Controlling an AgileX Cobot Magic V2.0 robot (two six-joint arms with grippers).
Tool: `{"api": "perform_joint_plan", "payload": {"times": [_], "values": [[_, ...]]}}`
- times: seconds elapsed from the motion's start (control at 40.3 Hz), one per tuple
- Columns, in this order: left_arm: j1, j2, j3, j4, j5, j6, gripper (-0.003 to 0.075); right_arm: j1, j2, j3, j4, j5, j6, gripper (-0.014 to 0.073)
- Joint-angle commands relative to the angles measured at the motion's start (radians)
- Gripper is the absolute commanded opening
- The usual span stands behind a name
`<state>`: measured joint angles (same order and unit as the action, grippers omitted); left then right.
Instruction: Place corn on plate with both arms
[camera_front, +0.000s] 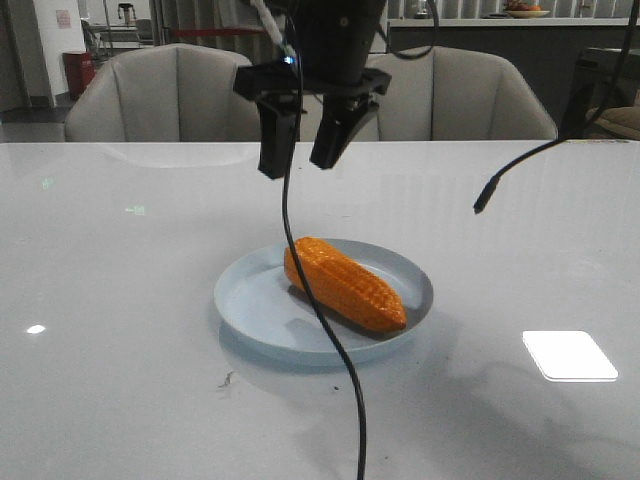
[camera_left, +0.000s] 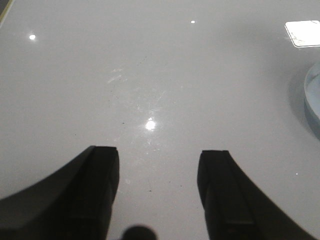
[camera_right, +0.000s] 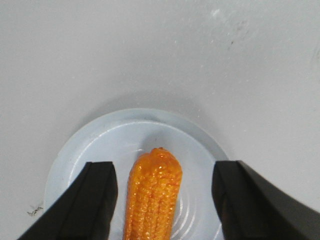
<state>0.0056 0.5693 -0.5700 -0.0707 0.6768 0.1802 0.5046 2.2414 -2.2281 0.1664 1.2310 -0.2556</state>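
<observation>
- Bench (camera_front: 120, 300): white, glossy, carrying the plate near its middle.
- Plate (camera_front: 250, 305): pale blue, round, flat on the bench, taken here as the landmark.
- Corn (camera_front: 345, 283): orange, lying wholly inside the plate, resting on its floor, set diagonally, tapered end toward the near right rim.
- Right pincer (camera_front: 304, 160): hanging well above the plate, spread wide, nothing between the fingers; in the right wrist view, looking straight down on corn and plate, clear of both.
- Left pincer (camera_left: 157, 192): off to one side of the plate, over bare bench, spread wide and empty; only an edge of the plate visible in the left wrist view; not identifiable in the front view.
- Loose black cable (camera_front: 325, 330): dangling in front of the plate, crossing the corn in the front view.
- Progress, as a judgement: placing looks done, corn released and settled; apparently left only to draw both arms back.
</observation>
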Motion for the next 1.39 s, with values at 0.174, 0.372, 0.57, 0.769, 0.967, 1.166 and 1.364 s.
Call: {"api": "perform_joint_plan", "payload": {"times": [0.174,0.372,0.57,0.769,0.967,1.166,1.364], "values": [[0.002,0.002,-0.029,-0.014,-0.074,0.000,0.0422,-0.073,-0.193,-0.049,-0.025,0.101,0.018,0.0520],[0.002,0.002,-0.029,-0.014,-0.074,0.000,0.0422,-0.189,-0.349,-0.047,-0.024,0.101,0.040,0.0520],[0.002,0.002,-0.029,-0.014,-0.077,0.000,0.0422,-0.329,-0.575,0.029,-0.024,0.046,0.018,0.0520],[0.002,0.002,-0.029,-0.014,-0.083,0.000,0.0422,-0.514,-0.881,0.398,-0.024,-0.134,-0.002,0.0520],[0.002,0.002,-0.029,-0.014,-0.084,0.000,0.0422,-0.659,-1.200,0.907,-0.024,-0.437,-0.002,0.0520],[0.002,0.002,-0.029,-0.014,-0.084,0.000,0.0422,-0.665,-1.467,1.302,0.003,-0.561,-0.002,0.0520],[0.002,0.002,-0.029,-0.014,-0.084,0.000,0.0422,-0.665,-1.567,1.451,0.052,-0.520,-0.002,0.0520]]}}
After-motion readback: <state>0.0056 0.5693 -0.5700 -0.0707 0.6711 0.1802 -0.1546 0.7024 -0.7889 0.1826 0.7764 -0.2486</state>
